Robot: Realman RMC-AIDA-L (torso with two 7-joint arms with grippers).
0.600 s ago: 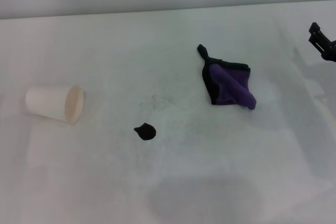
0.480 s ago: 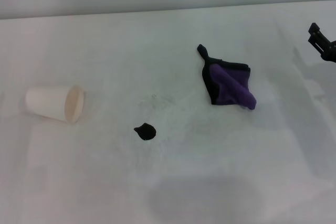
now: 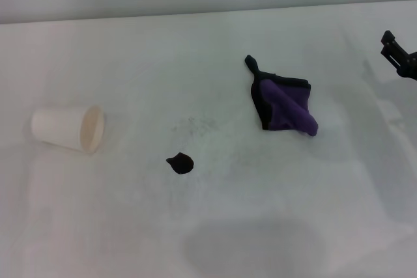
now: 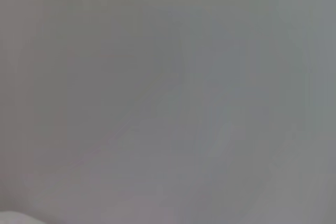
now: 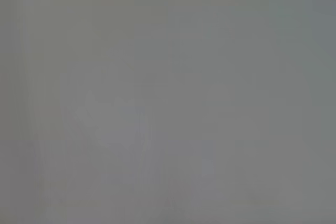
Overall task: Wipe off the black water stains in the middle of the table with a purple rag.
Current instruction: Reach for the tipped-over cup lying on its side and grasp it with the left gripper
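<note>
So the rag (image 3: 284,104) is just lying loose on the desk (image 3: 215,239), a bit right of centre, crumpled into a rough diamond with its thin black tail pointing toward the far edge. Nothing is holding it. The stain (image 3: 180,163) sits left of the rag and nearer the robot, well apart from it, so the wipe hasn't started as far as I can judge.

The only arm part showing is the right gripper (image 3: 397,51), poking in at the far right edge of the head view, hovering over the desk. It's got nothing in it, but so little of it is in frame that I honestly can't tell how far open it is. The left gripper isn't visible anywhere, and both wrist views are just blank grey, no help at all.

The bit that matters: the rag lies to the left of the right gripper and slightly nearer the robot, and the right arm looks to be the closer one, so it seems the natural pick for the grab. After that the rag would have to go further left to reach the stain.

There's also a paper cup (image 3: 68,128) tipped on its side way over on the left, out of the way.
</note>
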